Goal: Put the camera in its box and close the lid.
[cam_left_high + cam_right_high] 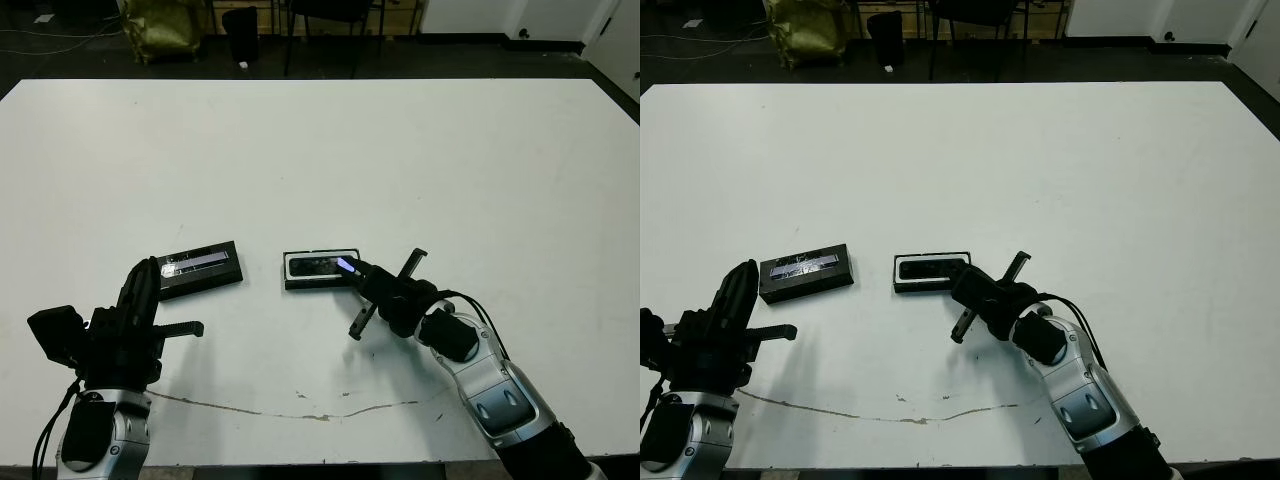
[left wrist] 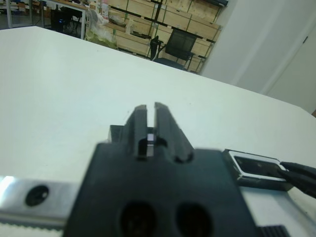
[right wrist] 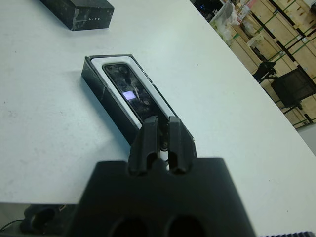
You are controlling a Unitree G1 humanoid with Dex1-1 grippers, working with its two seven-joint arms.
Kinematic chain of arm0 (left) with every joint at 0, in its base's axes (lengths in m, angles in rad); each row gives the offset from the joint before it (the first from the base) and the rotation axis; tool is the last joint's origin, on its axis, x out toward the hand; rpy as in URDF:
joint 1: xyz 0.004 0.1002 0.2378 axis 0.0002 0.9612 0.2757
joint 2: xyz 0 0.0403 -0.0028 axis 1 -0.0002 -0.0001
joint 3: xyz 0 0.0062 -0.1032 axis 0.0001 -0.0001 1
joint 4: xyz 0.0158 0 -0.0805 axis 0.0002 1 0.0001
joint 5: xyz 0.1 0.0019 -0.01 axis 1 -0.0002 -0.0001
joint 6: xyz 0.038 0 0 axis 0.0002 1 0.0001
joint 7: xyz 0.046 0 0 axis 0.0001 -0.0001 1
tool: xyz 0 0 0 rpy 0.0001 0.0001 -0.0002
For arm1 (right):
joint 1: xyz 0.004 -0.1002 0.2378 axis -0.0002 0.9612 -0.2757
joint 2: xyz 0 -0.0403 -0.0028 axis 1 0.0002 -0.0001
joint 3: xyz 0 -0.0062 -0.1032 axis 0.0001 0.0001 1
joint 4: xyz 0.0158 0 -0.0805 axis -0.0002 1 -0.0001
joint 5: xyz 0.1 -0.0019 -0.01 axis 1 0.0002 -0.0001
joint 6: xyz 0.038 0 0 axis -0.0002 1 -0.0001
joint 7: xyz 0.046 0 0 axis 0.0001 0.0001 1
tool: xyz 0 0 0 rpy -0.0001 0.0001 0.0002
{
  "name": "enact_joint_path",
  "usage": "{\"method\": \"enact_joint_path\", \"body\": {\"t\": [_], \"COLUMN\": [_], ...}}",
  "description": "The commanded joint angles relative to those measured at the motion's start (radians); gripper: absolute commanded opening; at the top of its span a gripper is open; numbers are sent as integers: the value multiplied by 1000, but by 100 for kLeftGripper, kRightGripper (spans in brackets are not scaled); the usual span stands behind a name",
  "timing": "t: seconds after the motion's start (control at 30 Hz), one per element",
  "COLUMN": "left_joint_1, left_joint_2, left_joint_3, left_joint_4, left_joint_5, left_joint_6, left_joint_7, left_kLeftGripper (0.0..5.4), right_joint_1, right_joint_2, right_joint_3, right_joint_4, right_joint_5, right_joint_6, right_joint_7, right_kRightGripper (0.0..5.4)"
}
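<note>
The box (image 1: 320,268), a shallow black tray with white lining, lies near the table's middle front. Inside it rests the camera (image 3: 131,94), a slim black bar whose bluish patch faces up. My right gripper (image 1: 360,270) is at the box's right end, its fingers shut side by side with nothing visibly between them, their tips over the box's rim. The lid (image 1: 200,268), flat and black with a silvery stripe, lies left of the box. My left gripper (image 1: 148,270) is shut, its tips just short of the lid's near left corner. In the left wrist view the fingers hide most of the lid.
The white table (image 1: 330,150) stretches wide beyond the box and lid. A thin crack line (image 1: 300,410) runs along the front edge. Chairs, a yellow bag and crates stand on the floor past the far edge.
</note>
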Motion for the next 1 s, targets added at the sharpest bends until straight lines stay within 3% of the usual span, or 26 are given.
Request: {"method": "enact_joint_path", "body": {"t": [0.03,0.37,0.5,0.7,1.0], "left_joint_1": [8,3,4,-2,-4], "left_joint_2": [4,4,8,11,20], "left_joint_3": [4,3,9,16,29], "left_joint_4": [14,8,1,5,-3], "left_joint_5": [2,2,-1,-4,-1], "left_joint_6": [10,17,23,20,22], "left_joint_7": [-1,3,3,-1,-4], "left_kLeftGripper": [0,0,0,0,0], "right_joint_1": [9,17,31,59,45], "right_joint_2": [-18,-16,7,47,-17], "right_joint_3": [10,-23,-115,-284,-495], "right_joint_4": [21,-66,-153,-282,-393], "right_joint_5": [-6,30,175,444,690], "right_joint_6": [22,101,135,125,267], "right_joint_7": [21,49,79,80,45], "right_kRightGripper": [1,1,1,1,1]}}
